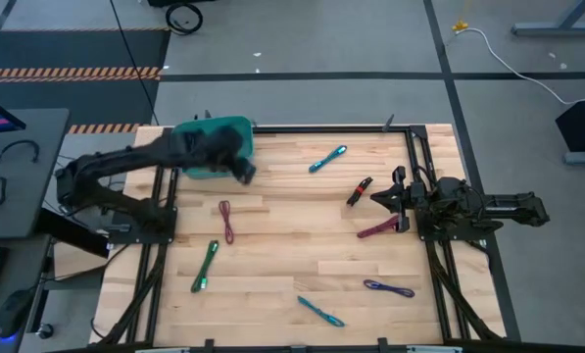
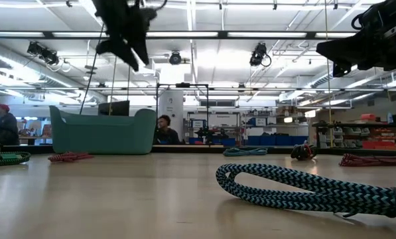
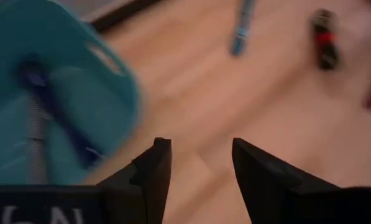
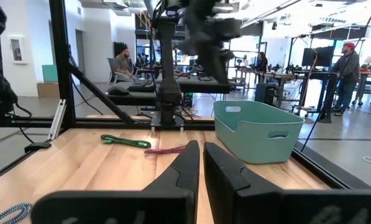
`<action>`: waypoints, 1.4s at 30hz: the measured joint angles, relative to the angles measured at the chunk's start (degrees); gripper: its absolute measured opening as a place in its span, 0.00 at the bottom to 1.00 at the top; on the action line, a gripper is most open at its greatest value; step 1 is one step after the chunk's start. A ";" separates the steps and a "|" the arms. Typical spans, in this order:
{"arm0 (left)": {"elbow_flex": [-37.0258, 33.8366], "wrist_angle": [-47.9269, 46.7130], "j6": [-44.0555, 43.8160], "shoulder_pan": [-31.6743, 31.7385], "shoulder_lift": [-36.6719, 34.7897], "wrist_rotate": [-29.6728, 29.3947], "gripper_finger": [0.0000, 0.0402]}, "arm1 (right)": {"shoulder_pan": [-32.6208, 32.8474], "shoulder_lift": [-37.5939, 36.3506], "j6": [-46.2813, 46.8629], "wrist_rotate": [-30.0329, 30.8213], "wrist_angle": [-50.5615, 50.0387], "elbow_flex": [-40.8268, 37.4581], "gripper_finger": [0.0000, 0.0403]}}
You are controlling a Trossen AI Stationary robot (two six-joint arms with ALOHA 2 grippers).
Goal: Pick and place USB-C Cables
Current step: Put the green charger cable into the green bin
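Observation:
Several short cable bundles lie flat on the wooden table: a teal one [image 1: 327,159], a black-red one [image 1: 359,191], a maroon one [image 1: 380,229], a second maroon one [image 1: 226,221], a green one [image 1: 205,267], a purple one [image 1: 388,288] and another teal one [image 1: 319,311]. The teal bin [image 1: 214,147] stands at the far left; in the left wrist view a dark blue bundle [image 3: 45,93] and a grey bundle [image 3: 36,143] lie inside it. My left gripper [image 1: 245,175] [image 3: 201,146] hangs open and empty above the bin's right rim. My right gripper [image 1: 378,196] [image 4: 201,149] is shut and empty, raised near the black-red bundle.
Black frame rails [image 1: 410,176] run along the table's left, right and far sides. In the low view the near teal bundle [image 2: 310,189] fills the foreground. Bare wood [image 1: 292,235] lies between the bundles in the table's middle. People sit and stand in the room behind the table.

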 joint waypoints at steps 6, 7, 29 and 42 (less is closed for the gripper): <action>-0.04 -8.22 -19.46 -16.83 1.83 -5.91 0.40 | 0.01 0.00 -0.01 -0.02 -0.01 0.00 0.07; -0.04 -10.77 -23.72 -19.20 2.47 -6.37 0.40 | 0.01 0.00 0.00 0.00 -0.02 0.00 0.07; -13.97 -16.90 -71.38 -46.12 8.78 20.73 0.55 | 0.00 0.00 0.01 0.00 0.17 -0.02 0.07; -31.80 9.74 -79.00 -46.30 8.76 15.90 0.48 | 0.02 0.00 -0.01 -0.01 0.17 0.00 0.07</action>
